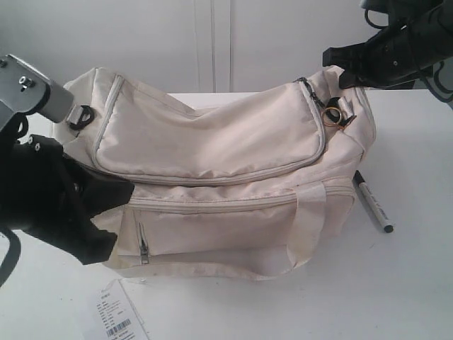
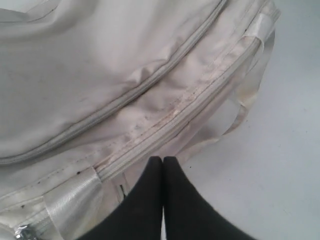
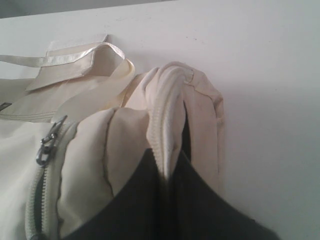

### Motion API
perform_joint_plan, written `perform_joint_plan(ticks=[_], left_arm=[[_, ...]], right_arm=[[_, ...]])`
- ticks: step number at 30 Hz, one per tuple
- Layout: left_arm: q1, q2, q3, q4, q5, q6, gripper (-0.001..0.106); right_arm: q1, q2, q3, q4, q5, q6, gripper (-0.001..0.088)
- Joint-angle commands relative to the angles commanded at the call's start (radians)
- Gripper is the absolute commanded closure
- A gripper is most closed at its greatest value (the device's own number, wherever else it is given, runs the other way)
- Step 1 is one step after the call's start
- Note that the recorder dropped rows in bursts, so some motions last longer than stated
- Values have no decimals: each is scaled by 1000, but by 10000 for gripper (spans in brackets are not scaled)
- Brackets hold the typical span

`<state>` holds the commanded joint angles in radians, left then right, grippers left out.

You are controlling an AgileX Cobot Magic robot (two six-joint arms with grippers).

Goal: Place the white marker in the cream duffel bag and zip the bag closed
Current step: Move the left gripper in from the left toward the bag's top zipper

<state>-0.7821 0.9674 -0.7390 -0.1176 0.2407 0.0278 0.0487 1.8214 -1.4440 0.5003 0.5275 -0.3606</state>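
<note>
Black left gripper (image 2: 163, 159), fingers together, is held clear of the cream fabric duffel bag (image 1: 212, 142); right gripper (image 3: 169, 172) pinches its end fold. Slim white black-capped marker (image 1: 373, 202) lies outside, on the table (image 1: 410, 283) just beside the bag. Probably next: open the zip.

Matt cloth bag (image 1: 212, 134); satiny webbing (image 1: 306, 227)

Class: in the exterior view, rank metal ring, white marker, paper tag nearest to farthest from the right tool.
1. Metal ring, just below the right tool.
2. White marker, right of the cream duffel bag.
3. Paper tag, front left.
</note>
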Motion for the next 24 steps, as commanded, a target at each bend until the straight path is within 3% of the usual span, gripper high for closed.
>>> perform_joint_plan(ticks=[4,8,13,24], left_arm=[[0,25,-60,4,130,84,1053],[0,81,-123,4,187,108,1053],[0,140,-181,-38,174,114,1053],[0,212,-218,-325,70,399,1053]], right_arm=[[0,0,0,0,0,0,868],[0,0,0,0,0,0,868],[0,0,0,0,0,0,868],[0,0,0,0,0,20,868]])
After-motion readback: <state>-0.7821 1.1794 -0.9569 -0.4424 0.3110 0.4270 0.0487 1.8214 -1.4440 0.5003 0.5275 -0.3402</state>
